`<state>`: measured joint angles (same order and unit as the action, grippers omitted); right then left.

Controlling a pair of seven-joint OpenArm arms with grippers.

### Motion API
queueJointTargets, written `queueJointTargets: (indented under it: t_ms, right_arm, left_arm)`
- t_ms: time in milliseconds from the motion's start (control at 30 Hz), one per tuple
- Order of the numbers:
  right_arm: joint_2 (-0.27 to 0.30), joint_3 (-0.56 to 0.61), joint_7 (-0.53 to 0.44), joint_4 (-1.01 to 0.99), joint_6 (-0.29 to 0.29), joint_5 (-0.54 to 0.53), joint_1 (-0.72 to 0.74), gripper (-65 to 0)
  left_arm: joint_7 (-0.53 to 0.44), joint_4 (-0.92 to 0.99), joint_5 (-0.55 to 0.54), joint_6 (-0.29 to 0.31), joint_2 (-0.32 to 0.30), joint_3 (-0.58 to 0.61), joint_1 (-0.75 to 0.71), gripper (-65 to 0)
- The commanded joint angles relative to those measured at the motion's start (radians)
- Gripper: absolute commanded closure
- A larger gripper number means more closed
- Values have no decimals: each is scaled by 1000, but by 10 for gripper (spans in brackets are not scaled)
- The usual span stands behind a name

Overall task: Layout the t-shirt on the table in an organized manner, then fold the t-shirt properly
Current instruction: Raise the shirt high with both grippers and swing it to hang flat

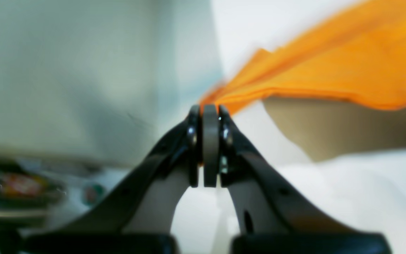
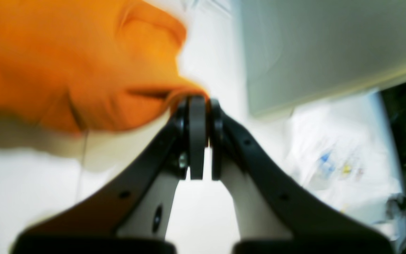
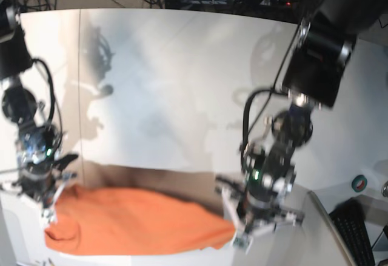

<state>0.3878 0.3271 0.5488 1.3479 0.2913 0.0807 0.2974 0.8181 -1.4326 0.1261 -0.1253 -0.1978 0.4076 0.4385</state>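
Base view, left edge: right gripper [image 3: 53, 200] low over the near part of the table [image 3: 182, 84], at the left end of the t-shirt [image 3: 136, 228]. Right wrist view: jaws of the right gripper [image 2: 198, 102] pressed together, orange cloth pinched at the tips; the t-shirt [image 2: 76, 67] bulges up and to the left from the pinch, heavily blurred. White tabletop [image 2: 19, 190] below it.

Centre of base view: shirt stretched as a long orange band between the two grippers, along the near edge of the table, a dark shadow strip just behind it. Left end rounded and bunched, right end tapering to a point. Whether the band rests on the surface or hangs just above it cannot be told. Thin dark seam line runs down the table at left.

Right: left gripper [image 3: 239, 226] at the tapered end of the shirt. Left wrist view: jaws of the left gripper [image 1: 210, 107] closed tight on a corner of the t-shirt [image 1: 330, 67], which fans out up and to the right in flat layers. Shadow on the table [image 1: 365, 190] under the cloth, so here the cloth is lifted clear
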Motion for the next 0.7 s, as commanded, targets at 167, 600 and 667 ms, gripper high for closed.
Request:
queueJointTargets:
  t_ms: [167,600,667]
  right_arm:
    - [-60,-99,-26,18,13,17,-169,0]
    - [-183,-369,-83,213,13,17,-640,0]
    - [-203,-368,-105,249,13,17,-715,0]
  left_arm:
    - [-21,-118,13,-14,-88,-13,-275,0]
    - [-105,-320,8,-14,-111,-310,-734,0]
    - [-130,-345,13,-12,-104,-312,-801,0]
